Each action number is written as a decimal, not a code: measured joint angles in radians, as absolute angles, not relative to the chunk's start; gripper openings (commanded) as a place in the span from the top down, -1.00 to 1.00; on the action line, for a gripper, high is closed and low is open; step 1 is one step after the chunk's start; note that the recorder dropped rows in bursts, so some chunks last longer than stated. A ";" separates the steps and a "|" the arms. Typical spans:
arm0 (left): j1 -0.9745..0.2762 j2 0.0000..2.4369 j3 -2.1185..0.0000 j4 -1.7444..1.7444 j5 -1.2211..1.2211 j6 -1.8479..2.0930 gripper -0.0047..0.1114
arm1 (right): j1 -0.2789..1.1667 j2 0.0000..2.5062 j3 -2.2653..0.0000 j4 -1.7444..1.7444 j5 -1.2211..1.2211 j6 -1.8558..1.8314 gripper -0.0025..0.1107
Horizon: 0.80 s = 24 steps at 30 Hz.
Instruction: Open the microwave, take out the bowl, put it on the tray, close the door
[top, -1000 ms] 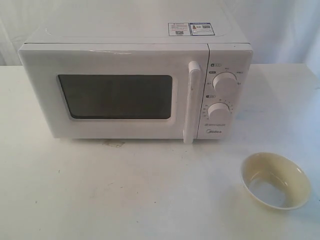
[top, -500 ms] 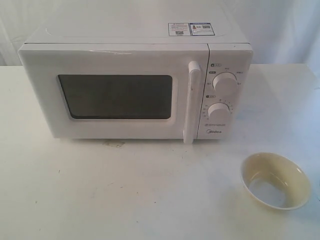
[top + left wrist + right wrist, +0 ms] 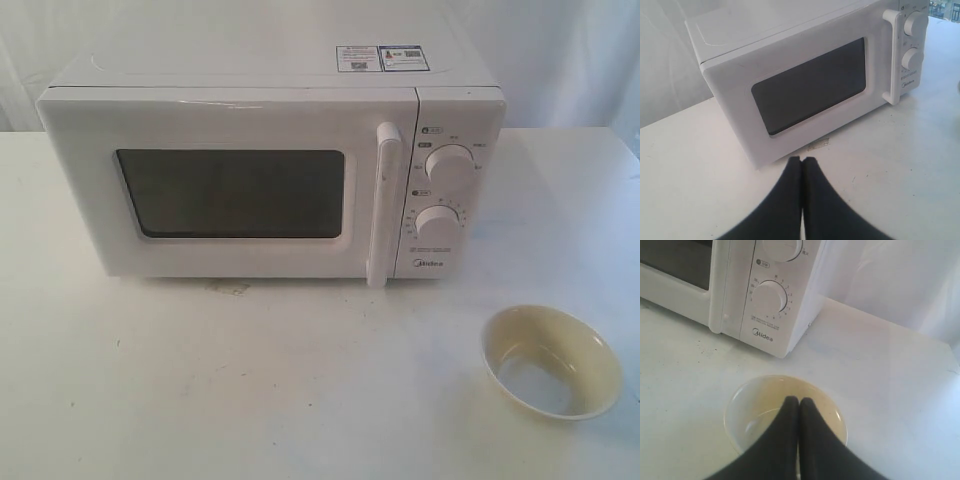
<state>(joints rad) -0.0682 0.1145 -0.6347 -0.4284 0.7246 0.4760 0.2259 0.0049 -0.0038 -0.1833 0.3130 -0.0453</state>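
The white microwave [image 3: 270, 180] stands at the back of the table with its door [image 3: 230, 190] shut and its bar handle [image 3: 383, 205] upright. The cream bowl [image 3: 548, 360] sits upright and empty on the bare table, front right of the microwave. No tray is in view. Neither gripper shows in the exterior view. In the left wrist view my left gripper [image 3: 801, 160] is shut on nothing, hovering over the table before the microwave [image 3: 805, 75]. In the right wrist view my right gripper [image 3: 799, 400] is shut and empty, held short of the bowl [image 3: 755, 405].
The white table [image 3: 300, 400] spreads in front of the microwave, with a small scuffed mark [image 3: 230, 289] under the door's edge. Two round knobs [image 3: 441, 222] sit right of the handle. A white curtain [image 3: 560, 60] hangs behind.
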 measured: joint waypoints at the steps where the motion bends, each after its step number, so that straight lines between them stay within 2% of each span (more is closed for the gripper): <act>1: -0.068 0.114 -0.635 -0.428 0.725 0.476 0.92 | 0.226 0.005 -0.004 -0.183 0.313 -0.045 0.96; 24: -0.068 0.114 -0.635 -0.428 0.725 0.476 0.92 | 0.217 0.005 -0.004 -0.180 0.334 -0.044 0.96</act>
